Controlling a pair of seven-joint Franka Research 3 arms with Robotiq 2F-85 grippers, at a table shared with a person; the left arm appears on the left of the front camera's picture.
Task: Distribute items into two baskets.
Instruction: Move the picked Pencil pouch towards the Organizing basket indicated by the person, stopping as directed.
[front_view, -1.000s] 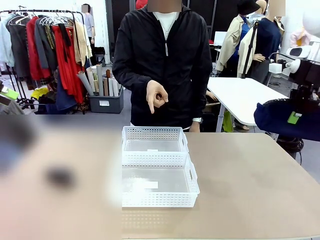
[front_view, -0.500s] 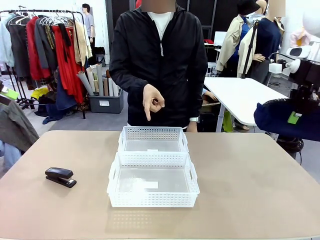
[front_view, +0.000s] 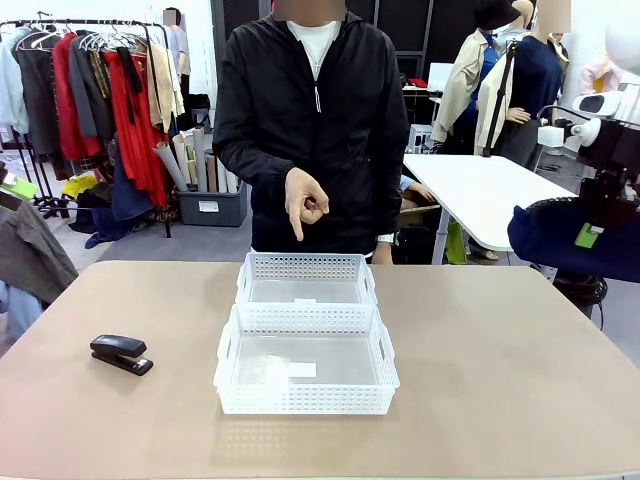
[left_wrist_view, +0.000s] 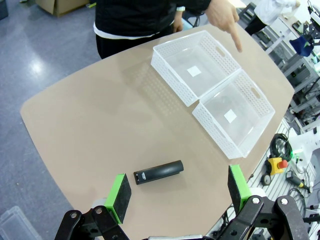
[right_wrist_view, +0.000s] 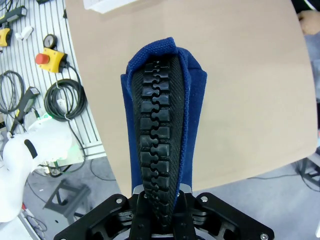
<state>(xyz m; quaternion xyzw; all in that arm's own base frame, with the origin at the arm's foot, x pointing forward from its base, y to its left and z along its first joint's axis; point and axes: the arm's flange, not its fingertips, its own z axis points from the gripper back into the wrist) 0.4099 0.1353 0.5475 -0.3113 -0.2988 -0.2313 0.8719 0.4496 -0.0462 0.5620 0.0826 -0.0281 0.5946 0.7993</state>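
A person's hand points down over the far basket; stapler lies left.

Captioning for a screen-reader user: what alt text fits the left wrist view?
The open left gripper hovers above a black stapler on the tan table. Beyond it two white baskets sit side by side, and a person's hand points down toward the farther one.
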